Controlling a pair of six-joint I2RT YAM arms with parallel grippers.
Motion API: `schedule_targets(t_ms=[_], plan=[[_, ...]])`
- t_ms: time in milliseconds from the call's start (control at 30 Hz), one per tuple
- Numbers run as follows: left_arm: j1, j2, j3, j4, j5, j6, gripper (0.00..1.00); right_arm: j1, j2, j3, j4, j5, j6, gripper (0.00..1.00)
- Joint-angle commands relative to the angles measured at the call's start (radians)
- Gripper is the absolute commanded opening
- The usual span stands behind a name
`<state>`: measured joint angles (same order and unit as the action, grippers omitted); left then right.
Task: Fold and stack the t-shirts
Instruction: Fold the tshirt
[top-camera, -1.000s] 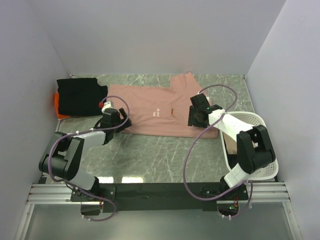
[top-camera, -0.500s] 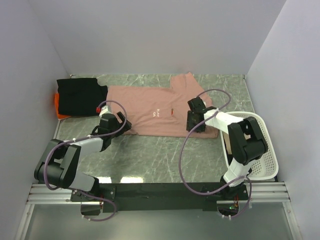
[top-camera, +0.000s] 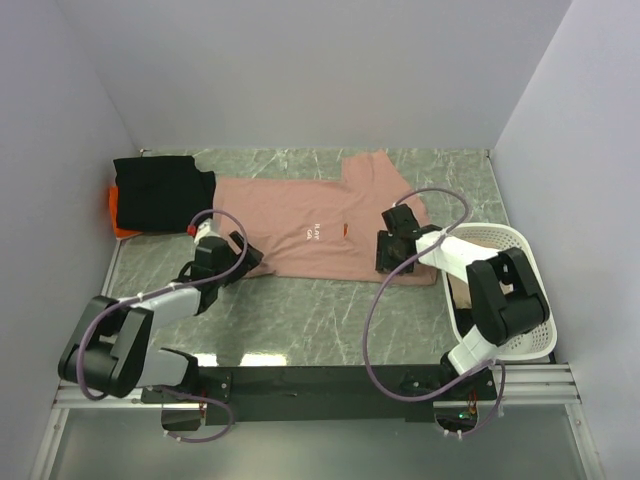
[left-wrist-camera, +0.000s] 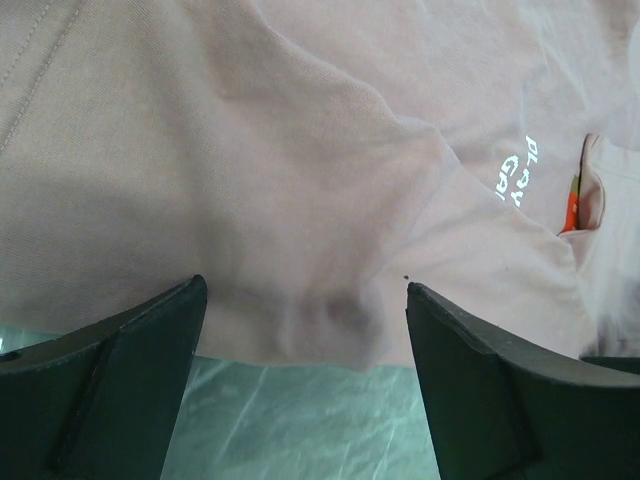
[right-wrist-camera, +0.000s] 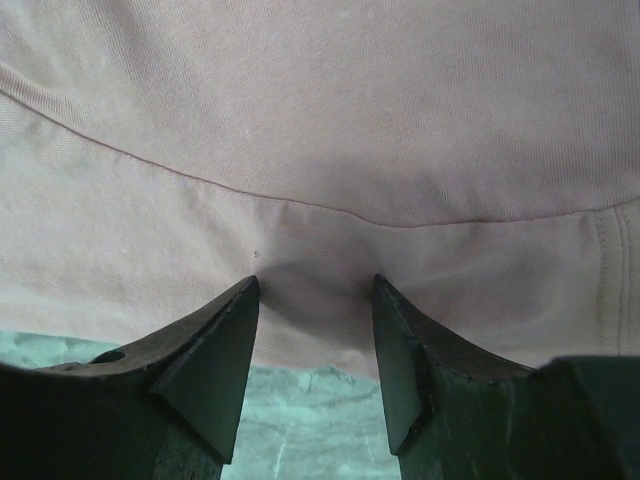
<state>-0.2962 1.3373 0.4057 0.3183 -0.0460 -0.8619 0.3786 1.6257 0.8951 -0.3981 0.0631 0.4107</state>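
The dusty-pink t-shirt (top-camera: 310, 222) lies spread flat across the middle of the table, with its small white text (left-wrist-camera: 515, 172) showing. The black t-shirt (top-camera: 160, 190) lies folded at the back left on top of the orange one (top-camera: 118, 218). My left gripper (top-camera: 226, 260) is open and low at the pink shirt's near left hem; in the left wrist view (left-wrist-camera: 305, 300) the hem lies between its wide-apart fingers (left-wrist-camera: 110, 370). My right gripper (top-camera: 388, 255) is open at the near right hem; in the right wrist view (right-wrist-camera: 312, 290) the cloth (right-wrist-camera: 320, 120) puckers between its narrower jaws.
A white mesh laundry basket (top-camera: 530, 300) stands at the right near side, close to the right arm. White walls close in the table at the left, back and right. Green marble table (top-camera: 300, 310) shows in front of the shirt.
Both grippers have drawn a little toward the near side and now sit over the pink shirt's near hem. The hem's right corner has shifted slightly nearer.
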Motion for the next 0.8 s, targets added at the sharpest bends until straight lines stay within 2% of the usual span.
schedule_targets(t_ms=[0, 267, 400, 500, 767], plan=[[-0.009, -0.056, -0.059, -0.153, 0.038, -0.035, 0.88, -0.003, -0.015, -0.073, -0.099, -0.052, -0.004, 0.56], [-0.015, -0.291, -0.022, -0.402, -0.026, 0.012, 0.89, -0.001, -0.113, -0.064, -0.165, -0.036, -0.009, 0.57], [-0.017, -0.374, 0.022, -0.433, -0.026, 0.024, 0.90, 0.000, -0.170, -0.004, -0.188, -0.045, -0.006, 0.57], [-0.017, -0.311, 0.065, -0.389, -0.032, 0.041, 0.90, 0.000, -0.170, 0.060, -0.179, -0.048, -0.007, 0.57], [-0.015, -0.043, 0.169, -0.210, -0.020, 0.069, 0.90, 0.026, -0.034, 0.163, -0.079, -0.083, 0.016, 0.56]])
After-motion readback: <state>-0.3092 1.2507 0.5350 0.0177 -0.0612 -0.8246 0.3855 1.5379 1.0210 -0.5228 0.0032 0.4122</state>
